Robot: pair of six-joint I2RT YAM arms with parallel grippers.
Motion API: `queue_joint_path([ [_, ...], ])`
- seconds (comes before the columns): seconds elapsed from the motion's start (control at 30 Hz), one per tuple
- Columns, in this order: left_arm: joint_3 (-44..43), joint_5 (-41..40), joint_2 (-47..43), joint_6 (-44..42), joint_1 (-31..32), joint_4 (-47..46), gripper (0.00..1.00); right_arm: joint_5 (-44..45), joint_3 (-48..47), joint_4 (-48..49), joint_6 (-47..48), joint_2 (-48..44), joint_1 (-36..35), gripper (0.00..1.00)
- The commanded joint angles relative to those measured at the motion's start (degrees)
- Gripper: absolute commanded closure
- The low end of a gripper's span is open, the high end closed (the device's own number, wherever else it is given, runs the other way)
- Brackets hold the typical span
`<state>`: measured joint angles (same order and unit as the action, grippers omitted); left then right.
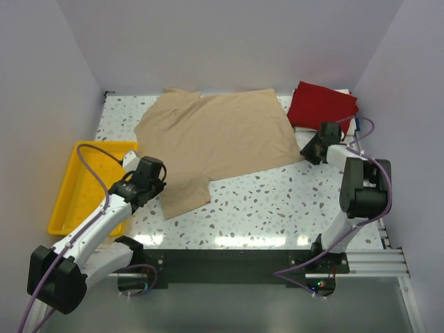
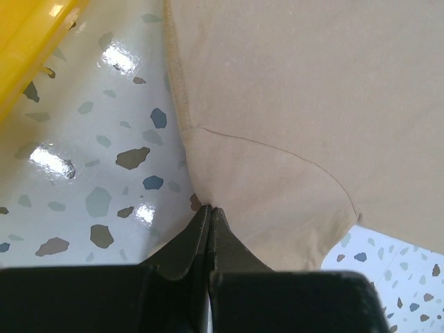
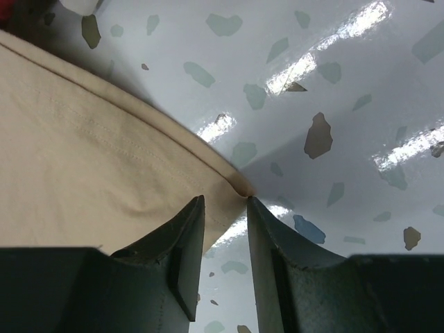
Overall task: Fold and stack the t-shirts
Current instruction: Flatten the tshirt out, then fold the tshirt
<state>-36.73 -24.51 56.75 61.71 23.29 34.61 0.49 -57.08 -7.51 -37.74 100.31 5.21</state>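
Tan t-shirt [image 1: 222,135]: sleeve pinched in left tool [image 2: 210,209], hem inside right tool [image 3: 225,201].

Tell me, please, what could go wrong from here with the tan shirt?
1. The left pincer looks shut on only the very sleeve edge of the tan t-shirt; so thin a bite may slip.
2. The right pincer is open with only the hem corner between its tips; closing could miss the cloth.

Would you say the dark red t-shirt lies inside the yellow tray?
No, the dark red t-shirt lies far right on the table, away from the yellow tray.
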Motion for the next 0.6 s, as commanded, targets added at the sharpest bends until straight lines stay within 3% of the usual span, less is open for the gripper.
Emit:
queue_joint_path([
  [0.0,0.26,-2.21,-1.91,-1.33,0.00,1.69,1.00,0.30,-0.93,2.32,-0.85,1.90,0.06,0.66],
  [0.27,0.17,-2.21,-3.58,-1.42,0.00,2.57,1.00,0.56,-0.40,1.53,-1.20,2.52,0.06,0.68],
  [0.33,0.26,-2.38,-4.01,-1.42,0.00,3.00,1.00,-0.22,-0.66,1.79,-1.11,2.69,0.06,0.74],
  [0.37,0.43,-2.38,-4.37,-1.51,-0.08,3.18,1.00,-0.32,-0.75,1.71,-1.02,2.78,0.06,0.85],
  [0.47,0.52,-2.73,-5.51,-1.42,-0.09,3.80,1.00,-1.98,0.65,1.71,-1.38,0.60,0.06,0.98],
  [0.57,0.70,-3.00,-6.65,-1.42,-0.08,4.59,1.00,-1.81,2.93,-0.04,-1.11,-2.92,0.15,1.00],
])
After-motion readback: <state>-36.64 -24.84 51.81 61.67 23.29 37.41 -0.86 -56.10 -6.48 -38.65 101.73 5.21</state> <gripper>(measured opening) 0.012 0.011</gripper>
